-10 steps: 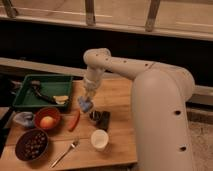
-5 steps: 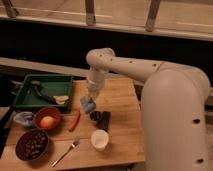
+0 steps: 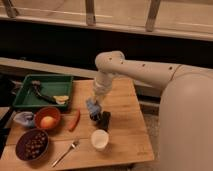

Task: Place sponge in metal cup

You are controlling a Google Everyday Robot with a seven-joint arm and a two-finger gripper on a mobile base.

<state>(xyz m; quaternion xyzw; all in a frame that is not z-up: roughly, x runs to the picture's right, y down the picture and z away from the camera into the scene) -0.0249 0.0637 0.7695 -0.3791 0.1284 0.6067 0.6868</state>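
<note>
My gripper (image 3: 94, 108) hangs from the white arm over the middle of the wooden table (image 3: 125, 130). It is shut on a blue sponge (image 3: 91, 105). The dark metal cup (image 3: 104, 120) stands upright just right of and below the sponge, close to the gripper's tip. The sponge is beside the cup's rim, not inside the cup. Part of the cup's left side is hidden behind the gripper.
A green tray (image 3: 30, 82) with a utensil and a yellow piece lies at the back left. An orange bowl (image 3: 48, 120) holding a fruit, a red pepper (image 3: 74, 120), a white cup (image 3: 100, 139), a fork (image 3: 65, 152) and a dark bowl of nuts (image 3: 32, 145) lie in front.
The gripper with the sponge has moved a little down and to the right, closer to the metal cup. Nothing else on the table moved.
</note>
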